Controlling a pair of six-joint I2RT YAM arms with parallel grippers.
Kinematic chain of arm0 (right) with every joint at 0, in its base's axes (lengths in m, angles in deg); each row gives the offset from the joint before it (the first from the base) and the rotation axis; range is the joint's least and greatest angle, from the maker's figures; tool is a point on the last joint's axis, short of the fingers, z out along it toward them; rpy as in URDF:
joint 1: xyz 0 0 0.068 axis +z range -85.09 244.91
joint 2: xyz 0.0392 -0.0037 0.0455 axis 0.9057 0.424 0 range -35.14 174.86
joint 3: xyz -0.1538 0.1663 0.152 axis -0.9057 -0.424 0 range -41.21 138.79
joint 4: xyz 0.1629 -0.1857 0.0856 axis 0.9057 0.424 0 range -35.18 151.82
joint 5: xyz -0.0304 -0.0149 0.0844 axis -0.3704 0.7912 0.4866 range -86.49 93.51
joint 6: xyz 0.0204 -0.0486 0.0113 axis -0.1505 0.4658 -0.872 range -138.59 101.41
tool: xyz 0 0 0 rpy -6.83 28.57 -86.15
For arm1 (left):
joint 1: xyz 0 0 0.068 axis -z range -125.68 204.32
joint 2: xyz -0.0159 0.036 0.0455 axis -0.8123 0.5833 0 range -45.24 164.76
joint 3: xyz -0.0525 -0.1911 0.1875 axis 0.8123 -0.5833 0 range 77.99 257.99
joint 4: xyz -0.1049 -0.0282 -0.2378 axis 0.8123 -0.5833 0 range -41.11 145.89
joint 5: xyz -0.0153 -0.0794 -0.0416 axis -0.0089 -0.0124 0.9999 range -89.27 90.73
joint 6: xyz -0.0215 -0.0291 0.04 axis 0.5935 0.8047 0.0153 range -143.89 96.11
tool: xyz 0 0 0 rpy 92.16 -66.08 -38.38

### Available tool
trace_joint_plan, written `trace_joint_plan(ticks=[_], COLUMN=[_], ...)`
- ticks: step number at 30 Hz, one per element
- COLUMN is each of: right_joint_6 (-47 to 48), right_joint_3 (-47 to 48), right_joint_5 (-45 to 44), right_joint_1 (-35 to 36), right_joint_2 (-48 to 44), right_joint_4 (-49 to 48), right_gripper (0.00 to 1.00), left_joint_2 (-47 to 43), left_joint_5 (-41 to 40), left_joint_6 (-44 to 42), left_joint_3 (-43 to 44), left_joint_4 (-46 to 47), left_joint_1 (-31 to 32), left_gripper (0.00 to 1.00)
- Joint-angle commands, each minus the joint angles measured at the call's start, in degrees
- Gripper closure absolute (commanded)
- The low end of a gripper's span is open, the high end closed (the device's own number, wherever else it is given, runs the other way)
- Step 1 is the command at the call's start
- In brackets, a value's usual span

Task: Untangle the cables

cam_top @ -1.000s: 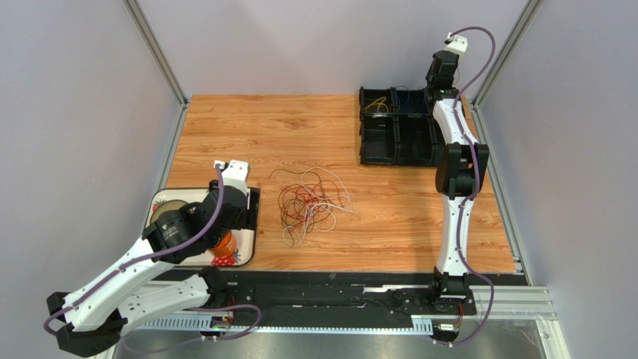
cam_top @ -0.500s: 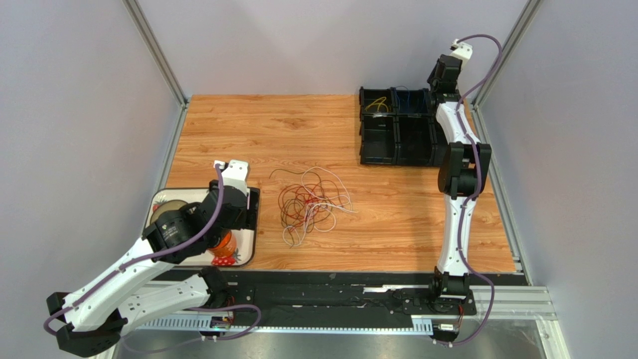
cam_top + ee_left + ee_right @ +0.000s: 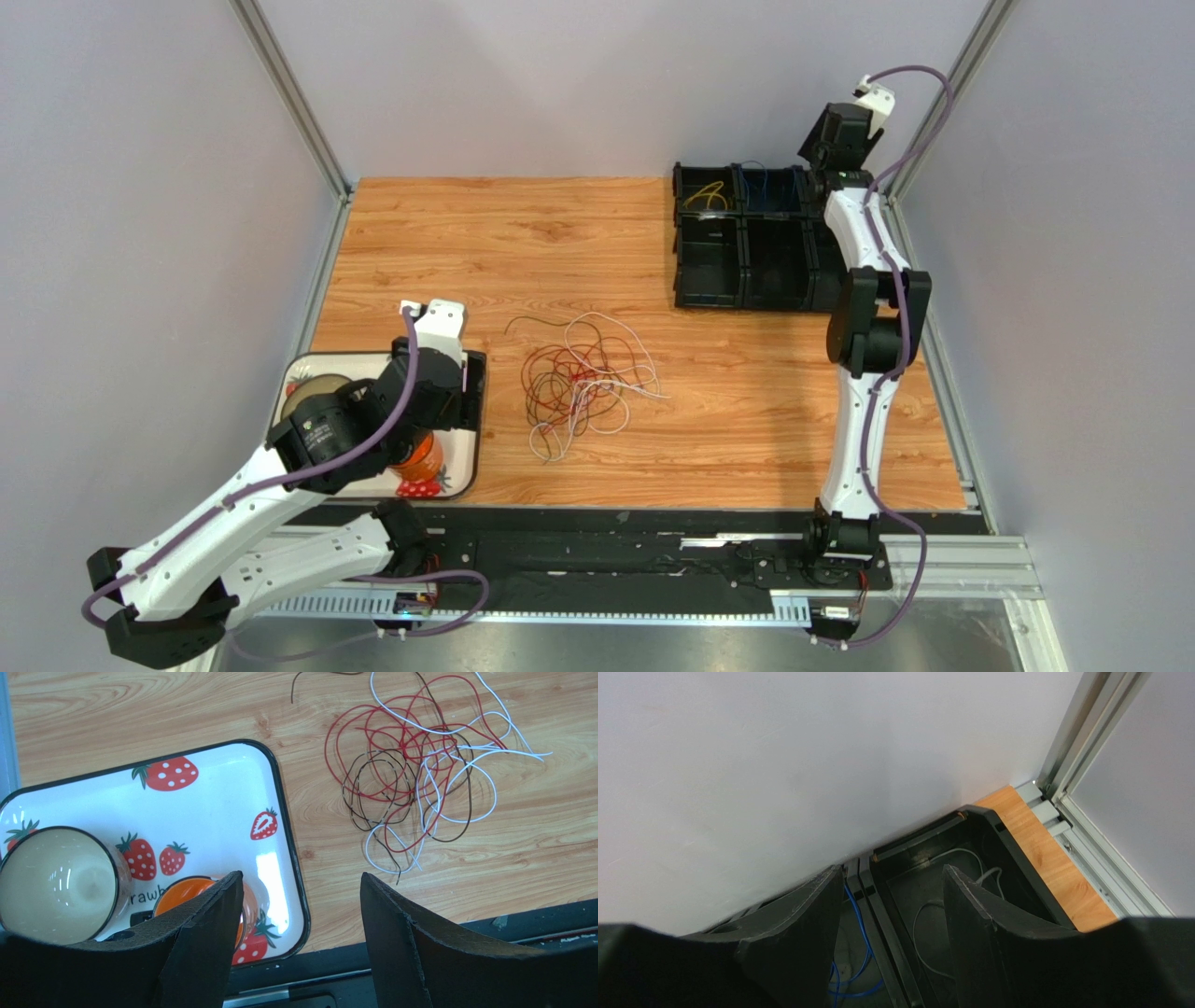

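The cables lie in a loose tangle of red, white and dark brown loops on the wooden table, at the top right of the left wrist view. My left gripper hangs open over the right edge of the strawberry tray, left of the tangle, with nothing between its fingers. My right gripper is open above the black bins at the back right. A white cable lies in the bin below it, and a blue cable in the bin beside.
The tray holds a cream bowl and an orange cup. A yellow cable lies in a back-left bin. Grey walls and metal posts close the table's back and sides; a black rail runs along the near edge.
My right gripper has gone from shut to open over the back-right bin, and its wrist has shifted slightly down and to the right. The left arm and the tangle have not moved.
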Motion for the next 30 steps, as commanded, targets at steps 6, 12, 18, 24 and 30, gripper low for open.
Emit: trace_joint_plan(ticks=[6,12,18,24,30], right_joint_6=[-6.5,-12.2,-6.6,0.9,-0.2], right_joint_3=[-8.0,-15.2,-26.4,-36.9,-52.6], right_joint_5=[-2.8,-4.2,-5.2,-10.7,-1.0], right_joint_1=[1.3,3.5,9.1,20.2,26.8], right_joint_2=[-14.9,-24.3,-35.8,-45.4,-55.7], right_joint_4=[6.3,19.5,23.3,24.5,20.0], right_gripper=[0.36,0.30,0.36,0.33,0.33], left_joint_2=[-2.0,-3.1,-3.7,-3.4,-2.5], left_joint_5=[-0.4,-0.8,0.3,0.9,0.5], left_joint_6=[-0.3,-0.1,-0.3,-0.3,0.2], left_joint_3=[0.3,0.2,0.1,0.1,0.1], left_joint_4=[0.1,0.1,0.4,0.6,0.0], left_joint_1=[-0.2,-0.2,-0.2,-0.2,-0.2], left_gripper=[0.30,0.28,0.21,0.05,0.06])
